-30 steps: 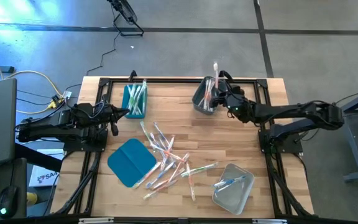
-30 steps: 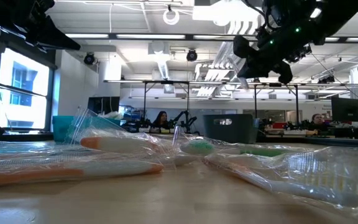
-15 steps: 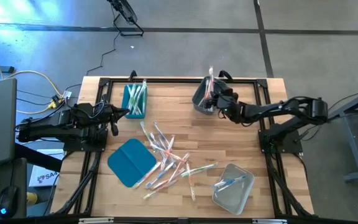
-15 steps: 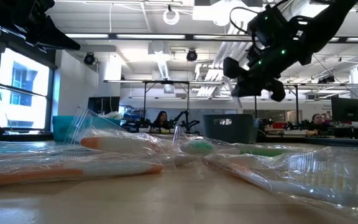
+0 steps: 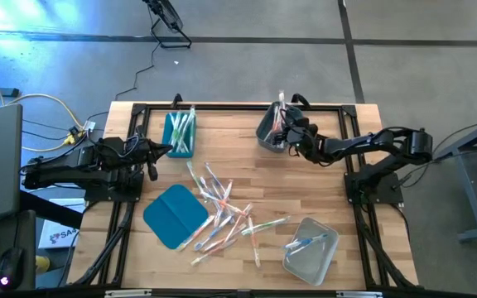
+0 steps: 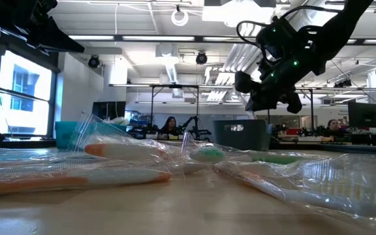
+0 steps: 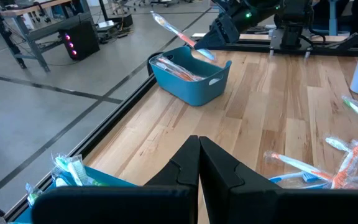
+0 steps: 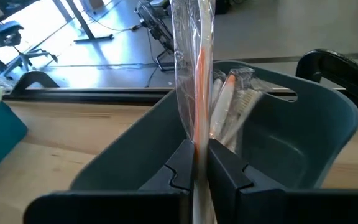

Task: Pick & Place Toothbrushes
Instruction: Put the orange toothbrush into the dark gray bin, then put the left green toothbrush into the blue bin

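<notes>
My right gripper (image 5: 288,131) is shut on one wrapped toothbrush (image 8: 197,74) with a pink-orange stripe, at the rim of the grey bin (image 5: 268,134) by the table's far edge. More wrapped toothbrushes (image 8: 225,115) lean inside that bin. A loose pile of toothbrushes (image 5: 222,211) lies mid-table. My left gripper (image 7: 199,155) is shut on nothing and waits at the table's left side (image 5: 166,150). My right gripper pinches the wrapped toothbrush at its lower part (image 8: 197,146) between its two fingers. The fingers come from the table's right, slanting down. The brush sticks up past the fingertips (image 5: 281,103), tilted, held low over the grey bin's opening.
A teal bin (image 5: 180,134) with green toothbrushes stands at the far left. A flat teal lid (image 5: 174,215) lies left of the pile. A clear bin (image 5: 311,248) with a blue toothbrush sits near the front right. Bare wood lies between the pile and the grey bin.
My right gripper has sunk and moved a little toward the table's left, closer to the grey bin, tipping further down. It has carried the toothbrush along, still tilted above the bin.
</notes>
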Action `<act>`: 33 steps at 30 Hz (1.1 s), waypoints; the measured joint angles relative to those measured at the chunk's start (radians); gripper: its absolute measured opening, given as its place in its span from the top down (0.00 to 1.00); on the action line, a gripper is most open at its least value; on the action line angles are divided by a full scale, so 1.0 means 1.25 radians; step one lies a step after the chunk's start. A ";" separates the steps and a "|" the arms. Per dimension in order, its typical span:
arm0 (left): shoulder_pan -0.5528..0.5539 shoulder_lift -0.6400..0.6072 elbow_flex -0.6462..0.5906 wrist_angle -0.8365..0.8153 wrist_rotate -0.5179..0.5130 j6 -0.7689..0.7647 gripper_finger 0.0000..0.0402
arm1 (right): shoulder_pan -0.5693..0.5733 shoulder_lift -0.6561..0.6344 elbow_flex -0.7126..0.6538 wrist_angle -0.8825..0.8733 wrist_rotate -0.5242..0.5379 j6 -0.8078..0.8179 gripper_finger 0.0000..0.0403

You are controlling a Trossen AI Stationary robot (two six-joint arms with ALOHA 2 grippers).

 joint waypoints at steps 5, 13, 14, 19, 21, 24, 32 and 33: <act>0.000 0.000 0.000 0.000 0.000 0.000 0.99 | 0.001 0.000 0.000 0.001 -0.002 0.001 0.93; 0.000 0.000 0.000 0.000 0.000 0.000 0.99 | 0.001 0.000 0.000 0.008 -0.005 0.000 0.76; 0.000 0.000 0.000 0.000 0.000 0.000 0.99 | 0.001 0.000 0.000 0.008 -0.005 0.000 0.74; 0.000 0.000 0.000 0.000 0.000 0.000 0.99 | 0.001 -0.001 0.000 0.009 -0.005 0.000 0.64; 0.000 0.000 0.000 0.000 0.000 0.000 0.99 | 0.001 -0.001 0.000 0.009 -0.005 0.000 0.60; 0.000 0.000 0.000 0.000 0.000 0.000 0.99 | 0.001 -0.001 0.000 0.009 -0.005 0.000 0.57; 0.000 0.000 0.000 0.000 0.000 0.000 0.99 | 0.001 -0.001 0.000 0.013 -0.005 0.000 0.54; 0.000 0.000 0.000 0.000 0.000 0.000 0.99 | 0.001 -0.001 0.000 0.013 -0.005 -0.001 0.54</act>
